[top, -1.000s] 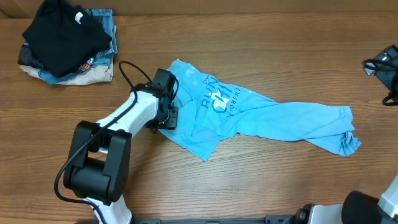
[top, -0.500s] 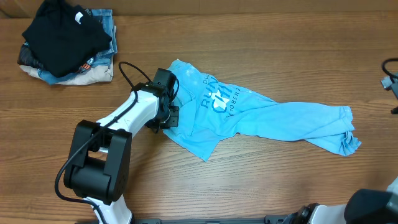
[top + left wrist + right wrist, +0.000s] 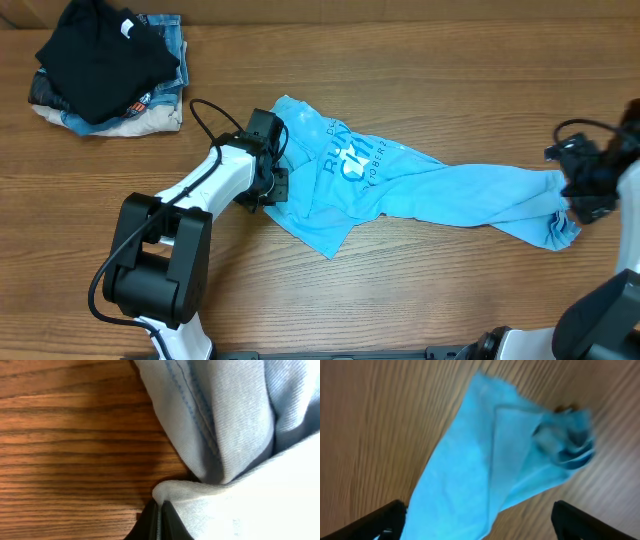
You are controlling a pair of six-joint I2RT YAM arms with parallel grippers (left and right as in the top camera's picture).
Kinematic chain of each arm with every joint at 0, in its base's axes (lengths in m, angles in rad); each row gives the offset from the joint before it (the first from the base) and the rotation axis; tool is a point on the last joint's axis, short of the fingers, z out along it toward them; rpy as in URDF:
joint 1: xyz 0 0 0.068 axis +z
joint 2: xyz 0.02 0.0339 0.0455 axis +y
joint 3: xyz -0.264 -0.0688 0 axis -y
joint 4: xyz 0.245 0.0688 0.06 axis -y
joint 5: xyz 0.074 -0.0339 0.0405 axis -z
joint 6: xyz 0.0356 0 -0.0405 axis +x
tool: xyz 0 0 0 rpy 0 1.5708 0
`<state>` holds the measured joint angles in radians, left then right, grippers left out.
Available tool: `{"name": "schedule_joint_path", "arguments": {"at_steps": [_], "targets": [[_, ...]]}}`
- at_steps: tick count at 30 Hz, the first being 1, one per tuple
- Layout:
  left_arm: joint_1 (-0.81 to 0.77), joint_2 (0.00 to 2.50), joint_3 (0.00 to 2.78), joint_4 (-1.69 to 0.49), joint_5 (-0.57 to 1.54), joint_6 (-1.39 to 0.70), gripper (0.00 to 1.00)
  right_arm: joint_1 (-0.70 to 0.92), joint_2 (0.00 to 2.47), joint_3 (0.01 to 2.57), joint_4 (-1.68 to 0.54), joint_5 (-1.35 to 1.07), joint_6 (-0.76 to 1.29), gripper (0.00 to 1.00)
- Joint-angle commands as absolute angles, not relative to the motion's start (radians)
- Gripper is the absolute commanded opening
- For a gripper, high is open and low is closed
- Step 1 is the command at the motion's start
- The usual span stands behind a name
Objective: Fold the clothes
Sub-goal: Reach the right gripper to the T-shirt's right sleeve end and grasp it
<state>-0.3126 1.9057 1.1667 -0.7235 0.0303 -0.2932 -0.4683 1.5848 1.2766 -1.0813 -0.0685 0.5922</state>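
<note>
Down at the near edge of the table, the left arm is seen rising from its black base and reaching out toward the middle, white link, looped black cable and all. At its end, the left gripper is parked right on the left edge of the T-shirt. From the left wrist view the fingers are pressed together pretty much all the way. A fold of the shirt's edge is pinched right at the tips, with bare wood to the left of it.

The T-shirt is laid out crumpled across the middle of the table, drawn into a long strip from left of centre over to the right side. The print is facing up on the left part, but it's only partly readable because of the wrinkles. The right end is bunched into a small wad.

That wad is where the right gripper is found, hanging over the cloth. The right wrist view is blurry, but the two fingers are seen spread wide at the bottom corners. The blue fabric is lying between and beyond them, and nothing is gripped.

Farther back, in the far left corner and well apart from the shirt, a black garment is piled on top of some denim and a beige piece.
</note>
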Motion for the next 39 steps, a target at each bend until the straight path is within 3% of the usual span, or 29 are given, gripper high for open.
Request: {"name": "schedule_joint_path", "arguments": {"at_steps": [1,17,25,39], "targets": [[-0.313,1.954,1.156,-0.717,0.051,-0.330,0.04,-0.451,1.585,1.229,-1.046,-0.063,0.657,0.94],[-0.313,1.954,1.156,-0.728,0.053,-0.368,0.05,-0.448,1.806,1.216,-0.942,-0.020,0.686,0.88],[-0.313,1.954,1.156,-0.727,0.053,-0.368,0.05,-0.448,1.811,1.217,-0.885,-0.007,0.689,0.80],[-0.313,1.954,1.156,-0.728,0.053,-0.367,0.04,-0.448,1.829,1.216,-0.837,0.070,0.744,0.79]]}}
